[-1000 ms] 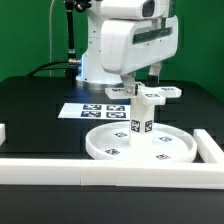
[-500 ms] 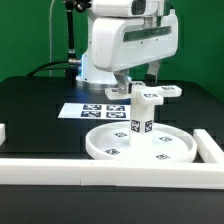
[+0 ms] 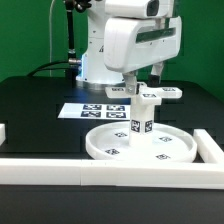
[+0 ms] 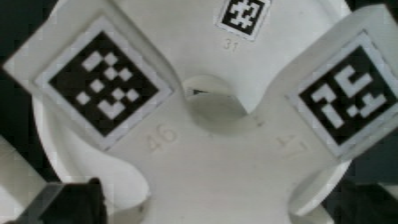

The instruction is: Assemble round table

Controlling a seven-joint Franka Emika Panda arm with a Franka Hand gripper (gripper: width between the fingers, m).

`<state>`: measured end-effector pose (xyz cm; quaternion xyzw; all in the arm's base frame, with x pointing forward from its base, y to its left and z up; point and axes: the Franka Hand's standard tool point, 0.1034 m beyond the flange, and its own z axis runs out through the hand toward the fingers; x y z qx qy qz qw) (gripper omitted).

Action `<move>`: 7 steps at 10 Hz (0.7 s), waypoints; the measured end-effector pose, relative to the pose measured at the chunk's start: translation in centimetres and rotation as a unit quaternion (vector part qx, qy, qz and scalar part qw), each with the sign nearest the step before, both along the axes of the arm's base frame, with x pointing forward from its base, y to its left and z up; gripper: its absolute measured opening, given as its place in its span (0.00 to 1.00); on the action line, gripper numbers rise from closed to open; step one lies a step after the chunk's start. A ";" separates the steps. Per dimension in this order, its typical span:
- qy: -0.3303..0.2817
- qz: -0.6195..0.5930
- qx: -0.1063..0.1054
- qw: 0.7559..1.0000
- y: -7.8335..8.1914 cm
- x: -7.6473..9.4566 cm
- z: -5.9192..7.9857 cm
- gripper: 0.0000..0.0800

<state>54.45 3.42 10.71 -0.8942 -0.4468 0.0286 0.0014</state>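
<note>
The round disc (image 3: 139, 143) is lying flat on the black desk (image 3: 40, 100) with its rim facing up, just behind the front white rail (image 3: 100, 170), which seems to be keeping it from sliding. The short leg (image 3: 141, 113) is standing upright at the disc's middle, so the first joint looks done already. The cross-shaped base (image 3: 152, 92) is sitting on top of the upright leg, above the disc's middle.

The hand (image 3: 150, 80) is hanging over that base with its fingers spread wide apart and nothing gripped between them. The wrist view is showing the base (image 4: 205, 130) close up, tagged lobes fanning out around its central socket, so the hand is probably lining up to turn the base on the leg. Judging by this, screwing the base onto the leg's top is the step in hand.
</note>
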 end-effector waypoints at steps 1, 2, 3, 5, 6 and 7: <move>0.001 -0.002 -0.001 1.000 -0.1 0.0 -0.2 0.81; 0.001 -0.006 -0.001 1.000 -0.2 0.0 -0.3 0.81; 0.001 -0.009 -0.002 1.000 -0.1 -0.1 -0.4 0.81; 0.001 -0.010 -0.002 1.000 -0.1 -0.1 -0.4 0.77; 0.001 -0.011 -0.002 1.000 -0.2 -0.1 -0.4 0.77; 0.001 -0.011 -0.002 1.000 -0.2 0.0 -0.4 0.55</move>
